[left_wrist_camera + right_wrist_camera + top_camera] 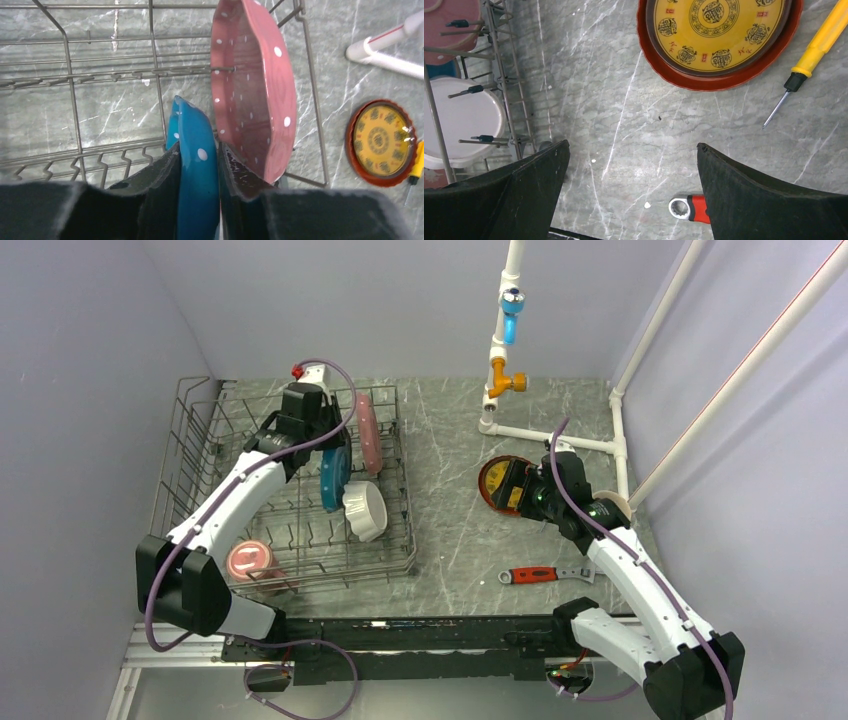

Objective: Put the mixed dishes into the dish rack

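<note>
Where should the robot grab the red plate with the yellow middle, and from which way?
Probably by its rim, on the edge nearest the open right gripper, coming down from above. The red-brown plate lies flat on the table, so only the rim can be pinched, and the yellow screwdriver lies close beside another edge.

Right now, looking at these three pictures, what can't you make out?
Blue plate: left wrist view, lower part hidden between the fingers of the left gripper.
Wrench: right wrist view, handle hidden behind the right gripper.
Patterned plate: right wrist view, top cut off by the frame edge.
Cup: top view, mostly behind the right arm.
</note>
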`<state>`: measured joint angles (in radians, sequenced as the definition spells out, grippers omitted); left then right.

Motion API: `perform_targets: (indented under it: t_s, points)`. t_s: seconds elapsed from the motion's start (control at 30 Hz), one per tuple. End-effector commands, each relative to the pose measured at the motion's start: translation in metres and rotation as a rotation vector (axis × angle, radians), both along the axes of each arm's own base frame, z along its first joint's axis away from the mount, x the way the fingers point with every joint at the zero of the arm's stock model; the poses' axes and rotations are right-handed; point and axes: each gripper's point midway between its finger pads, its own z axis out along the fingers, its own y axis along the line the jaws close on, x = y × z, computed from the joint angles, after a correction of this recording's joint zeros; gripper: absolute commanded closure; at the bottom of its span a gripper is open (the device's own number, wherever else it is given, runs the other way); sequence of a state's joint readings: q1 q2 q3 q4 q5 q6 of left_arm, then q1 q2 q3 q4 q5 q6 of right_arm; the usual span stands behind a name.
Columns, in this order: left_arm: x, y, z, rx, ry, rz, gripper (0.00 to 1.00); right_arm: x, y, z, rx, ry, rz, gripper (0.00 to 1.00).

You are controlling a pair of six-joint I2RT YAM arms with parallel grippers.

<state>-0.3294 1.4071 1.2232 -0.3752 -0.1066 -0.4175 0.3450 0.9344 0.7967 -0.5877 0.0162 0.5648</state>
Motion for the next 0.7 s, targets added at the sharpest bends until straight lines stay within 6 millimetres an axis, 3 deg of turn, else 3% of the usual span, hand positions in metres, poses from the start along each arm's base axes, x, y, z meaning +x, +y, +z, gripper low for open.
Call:
perform_targets:
  t_s: [0.0, 0.07, 0.17, 0.43, 0.67]
  points:
    - [0.001, 0.014, 0.015, 0.084, -0.027, -0.003, 0.57, 0.007, 0.005, 0.009, 0.018, -0.039, 0.014, 0.0]
    - [-0.003, 0.015, 0.009, 0.101, 0.0, -0.01, 0.43, 0.007, 0.006, 0.011, 0.02, -0.044, 0.014, 0.0]
    - [-0.012, 0.016, 0.0, 0.116, 0.039, -0.03, 0.36, 0.007, 0.005, 0.011, 0.021, -0.047, 0.013, 0.0]
    - [-0.045, 0.011, -0.015, 0.142, 0.096, -0.114, 0.28, 0.008, 0.012, 0.009, 0.043, -0.035, 0.031, 0.01]
    - [-0.068, 0.013, -0.017, 0.168, 0.098, -0.168, 0.32, 0.009, 0.013, 0.009, 0.051, -0.037, 0.037, 0.01]
